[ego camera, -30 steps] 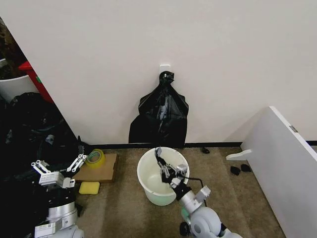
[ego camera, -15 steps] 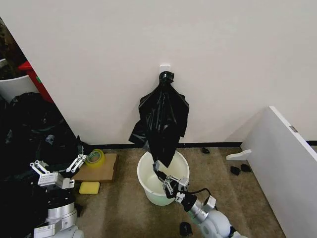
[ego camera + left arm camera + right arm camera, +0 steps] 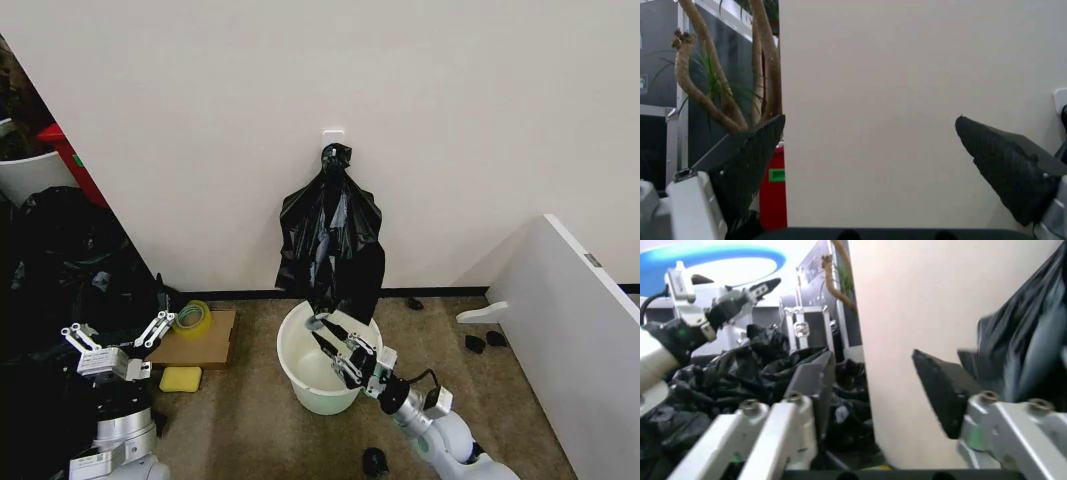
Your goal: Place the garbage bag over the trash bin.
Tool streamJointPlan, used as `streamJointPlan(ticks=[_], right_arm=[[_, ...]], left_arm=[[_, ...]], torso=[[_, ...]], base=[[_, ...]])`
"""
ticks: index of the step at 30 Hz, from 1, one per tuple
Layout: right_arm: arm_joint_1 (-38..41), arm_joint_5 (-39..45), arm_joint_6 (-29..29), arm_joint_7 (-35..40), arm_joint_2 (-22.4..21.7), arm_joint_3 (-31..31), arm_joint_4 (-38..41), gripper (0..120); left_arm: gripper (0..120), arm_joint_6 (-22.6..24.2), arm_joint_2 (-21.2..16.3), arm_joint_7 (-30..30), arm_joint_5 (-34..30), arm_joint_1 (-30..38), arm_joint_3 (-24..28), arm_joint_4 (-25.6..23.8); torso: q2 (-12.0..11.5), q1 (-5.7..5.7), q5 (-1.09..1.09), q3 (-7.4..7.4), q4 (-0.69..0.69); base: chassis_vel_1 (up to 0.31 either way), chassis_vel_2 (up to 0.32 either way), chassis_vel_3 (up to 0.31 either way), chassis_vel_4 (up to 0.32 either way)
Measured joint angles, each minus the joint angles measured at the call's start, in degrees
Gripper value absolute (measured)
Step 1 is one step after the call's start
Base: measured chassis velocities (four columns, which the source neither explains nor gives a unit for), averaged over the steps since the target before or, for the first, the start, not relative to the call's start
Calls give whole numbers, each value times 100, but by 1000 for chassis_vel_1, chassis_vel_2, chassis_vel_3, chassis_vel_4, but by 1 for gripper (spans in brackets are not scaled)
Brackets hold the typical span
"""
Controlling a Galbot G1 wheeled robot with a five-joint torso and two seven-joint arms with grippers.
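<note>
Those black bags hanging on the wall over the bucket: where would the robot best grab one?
Probably at the loose lower tip of the garbage bag, which dangles just above the trash bin. The right gripper sits open right below it, so coming up from underneath suits. The top is knotted to a wall hook, while the hanging folds are free to pinch. The left gripper waits open, off aside.

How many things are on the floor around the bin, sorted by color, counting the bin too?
Cream-white: 1, the trash bin
Yellow: 2, the sponge and the tape roll
Brown: 1, the cardboard sheet
Black: 4, small bits
Total: 8
</note>
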State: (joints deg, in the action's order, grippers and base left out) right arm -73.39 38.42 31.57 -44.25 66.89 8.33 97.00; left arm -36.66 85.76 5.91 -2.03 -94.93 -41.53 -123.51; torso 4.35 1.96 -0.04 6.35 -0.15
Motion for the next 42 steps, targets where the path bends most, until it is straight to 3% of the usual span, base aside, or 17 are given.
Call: streamJointPlan(ticks=[2,5,6,7,10,12,14,24,29,35,39,42], right_arm=[[-1,-278,48,612,19,71,170,59],[97,-1338,-89,2358,22,26,412,71],[97,-1338,-89,2358,22,26,412,71],[197,-1978,-305,3238,8,-45,476,78],[516,-2965,-687,4238,-75,-257,384,89],[574,-3135,-742,4341,-89,-302,338,93],[1047,-4141,-1079,4810,-112,-526,-12,99],[2070,-6093,-2056,5669,-10,-1040,-708,100],[2335,-6939,-2106,5799,185,-1058,-1037,100],[2393,-7397,-2271,5890,371,-1005,-1267,100],[2375,-7976,-3026,6374,567,-954,-1380,87],[2348,-8027,-3284,6552,628,-962,-1378,79]], left_arm=[[100,0,-6,-1,0,20,-2,37],[100,1,-5,-3,4,39,-2,69],[100,1,-5,-3,4,39,-2,69],[100,2,-3,-6,18,46,0,82],[100,4,-8,-10,49,60,2,116],[100,4,-8,-10,51,63,1,123],[100,7,-14,-12,70,96,-2,188],[100,53,-8,-15,87,226,-24,331],[100,57,35,-16,152,258,-14,377],[100,57,48,-16,183,257,-19,398],[100,55,62,-14,226,237,-18,407],[100,53,64,-12,240,233,-13,410]], torso=[[0,0,0,0,0],[0,0,0,0,1],[0,0,0,0,1],[0,0,0,0,1],[0,0,-1,0,1],[0,0,-1,0,2],[0,0,1,0,1],[0,1,0,1,1],[0,1,0,0,0],[0,1,0,0,1],[0,0,0,0,0],[0,0,0,0,1]], base=[[0,0,0,0],[0,0,0,0],[0,0,0,0],[0,0,0,0],[0,0,0,0],[0,0,0,0],[0,0,0,0],[0,0,0,0],[0,0,0,0],[0,0,0,0],[0,0,0,0],[0,0,0,0]])
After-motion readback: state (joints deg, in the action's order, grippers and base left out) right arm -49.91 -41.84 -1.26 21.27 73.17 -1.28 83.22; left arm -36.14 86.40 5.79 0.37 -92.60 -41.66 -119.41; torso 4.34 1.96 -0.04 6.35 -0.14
